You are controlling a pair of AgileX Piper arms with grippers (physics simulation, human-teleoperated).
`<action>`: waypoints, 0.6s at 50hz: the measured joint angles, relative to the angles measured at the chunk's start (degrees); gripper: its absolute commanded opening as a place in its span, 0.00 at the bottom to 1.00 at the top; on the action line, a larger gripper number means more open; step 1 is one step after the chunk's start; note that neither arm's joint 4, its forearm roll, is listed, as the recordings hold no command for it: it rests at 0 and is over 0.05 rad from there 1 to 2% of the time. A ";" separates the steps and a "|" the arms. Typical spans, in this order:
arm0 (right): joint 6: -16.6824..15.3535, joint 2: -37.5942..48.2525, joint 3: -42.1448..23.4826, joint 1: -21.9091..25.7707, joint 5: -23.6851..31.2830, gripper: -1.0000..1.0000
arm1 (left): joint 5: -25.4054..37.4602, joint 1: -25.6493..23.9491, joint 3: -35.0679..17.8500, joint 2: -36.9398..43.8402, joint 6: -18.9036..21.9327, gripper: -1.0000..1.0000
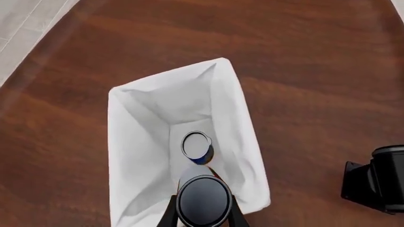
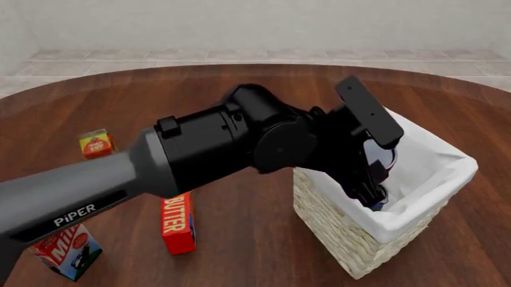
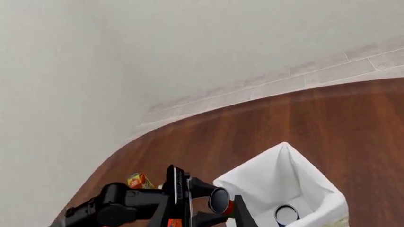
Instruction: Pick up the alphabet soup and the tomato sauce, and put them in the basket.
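Observation:
The alphabet soup point(image 1: 197, 145), a blue-labelled can with a pale round top, stands on the floor of the basket point(image 1: 136, 142); the right wrist view shows the alphabet soup point(image 3: 286, 215) there too. My left gripper point(image 1: 203, 210) hangs over the basket's opening, shut on the tomato sauce point(image 1: 203, 198), whose dark round top faces the camera with a sliver of red label beside it. In the front view the left arm covers the left part of the basket point(image 2: 367, 251), and the left gripper point(image 2: 374, 192) reaches just inside the rim. My right gripper's fingertips show at the bottom of the right wrist view.
A red butter box point(image 2: 177, 224) stands left of the basket. A milk carton point(image 2: 68, 251) sits at the near left and a small orange carton point(image 2: 96, 143) farther back. A black arm part point(image 1: 375, 182) shows beside the basket.

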 measured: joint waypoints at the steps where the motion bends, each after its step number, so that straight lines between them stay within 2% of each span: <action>1: 0.01 0.05 0.08 -0.01 -0.14 1.00 | 0.26 0.00 -0.27 0.24 0.09 0.00; 7: 0.10 0.22 0.36 -0.05 -0.69 1.00 | 1.45 0.07 -1.63 1.44 0.52 0.00; 8: 0.11 0.23 0.38 -0.06 -0.74 1.00 | 1.60 0.09 -1.80 1.60 0.58 1.00; 30: 0.24 0.06 0.31 -0.07 -0.72 1.00 | 2.58 0.43 -3.65 3.00 2.23 1.00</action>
